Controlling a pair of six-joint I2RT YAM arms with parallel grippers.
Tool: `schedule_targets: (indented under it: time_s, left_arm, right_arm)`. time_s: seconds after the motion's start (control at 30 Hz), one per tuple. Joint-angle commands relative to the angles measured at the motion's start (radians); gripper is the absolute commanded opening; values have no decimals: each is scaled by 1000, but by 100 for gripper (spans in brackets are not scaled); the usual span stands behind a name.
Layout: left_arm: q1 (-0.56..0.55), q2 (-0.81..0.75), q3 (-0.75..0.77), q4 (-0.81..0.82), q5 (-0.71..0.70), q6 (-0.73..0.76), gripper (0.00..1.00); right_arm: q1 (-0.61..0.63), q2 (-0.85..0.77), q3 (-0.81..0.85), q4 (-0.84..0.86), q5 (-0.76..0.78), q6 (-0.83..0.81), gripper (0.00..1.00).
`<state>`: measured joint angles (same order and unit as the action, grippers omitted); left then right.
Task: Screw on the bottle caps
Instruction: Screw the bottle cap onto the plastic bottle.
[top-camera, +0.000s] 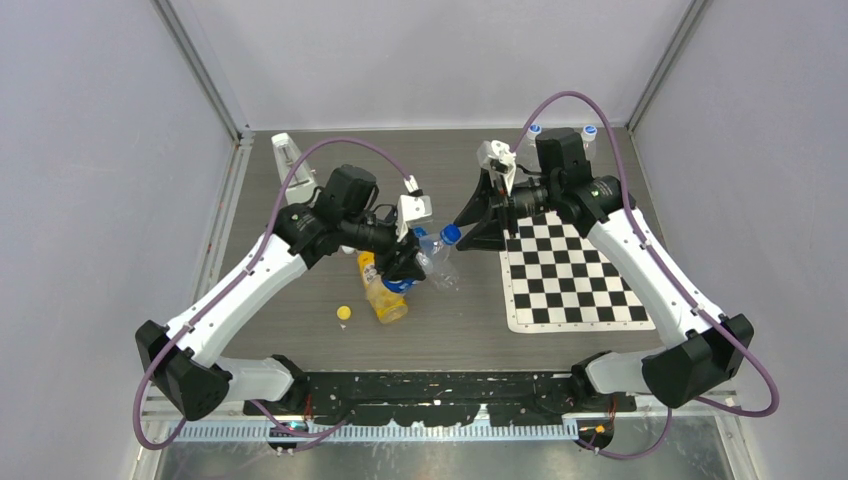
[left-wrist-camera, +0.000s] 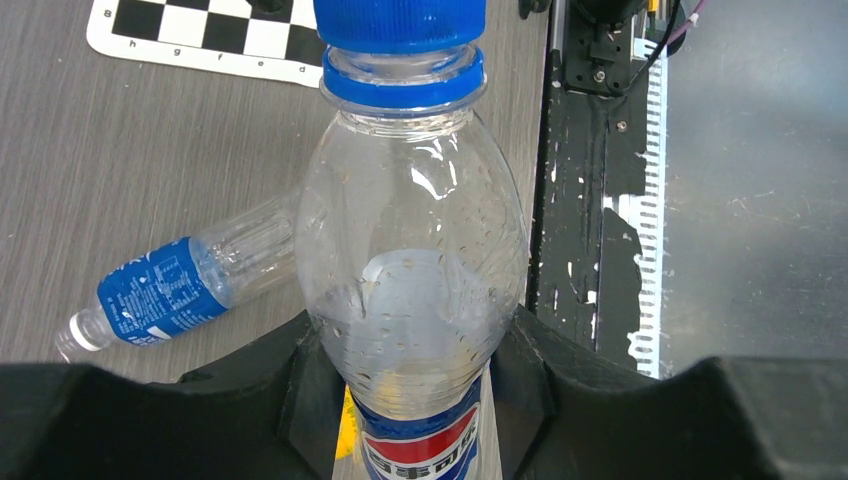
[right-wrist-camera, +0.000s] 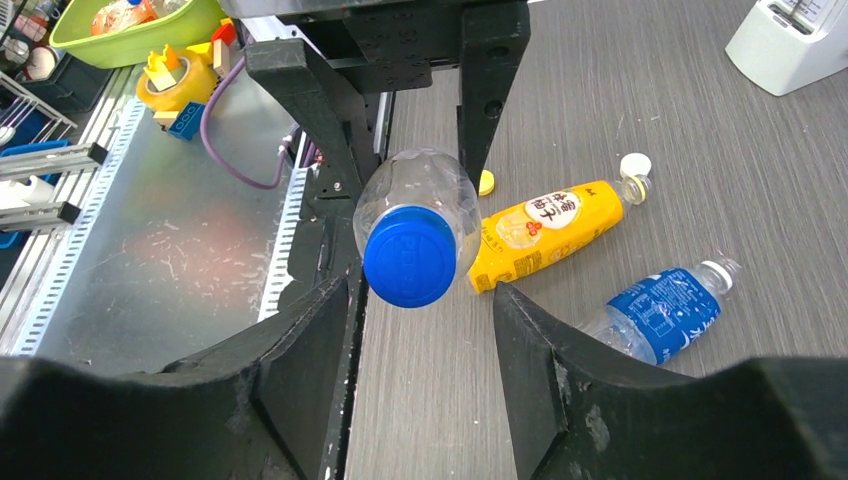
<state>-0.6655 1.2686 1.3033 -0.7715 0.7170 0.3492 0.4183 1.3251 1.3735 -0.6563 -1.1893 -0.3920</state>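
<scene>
Grips bottle (left-wrist-camera: 410, 200) in left hand (left-wrist-camera: 410, 345), pinched mid-body. Straddles blue cap (right-wrist-camera: 410, 255) on its neck with right hand (right-wrist-camera: 418, 290) spread, not touching. Best to centre, pinch squarely, twist without tilting.

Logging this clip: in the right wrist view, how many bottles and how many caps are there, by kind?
Bottles: 3, namely the clear bottle, the yellow bottle and the blue-labelled bottle.
Caps: 3, namely the blue cap, the yellow cap and the white cap.
Total: 6
</scene>
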Motion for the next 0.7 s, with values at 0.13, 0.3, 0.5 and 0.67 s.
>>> schedule_targets:
  time_s: [0.13,0.3,0.5,0.67]
  left_arm:
    - [3,4,40,-33,49,36,0]
    - [1,7,44,-38,54,43,0]
    - [3,13,53,-41,64,46,0]
    - [2,14,57,-44,70,48,0]
  right_arm:
    - [10,-1,70,-41,-40,-47,61]
    - [20,2,85,-53,-47,-46,60]
    - [30,12,95,-63,-44,-46,55]
    - [36,19,99,-71,-34,-47,51]
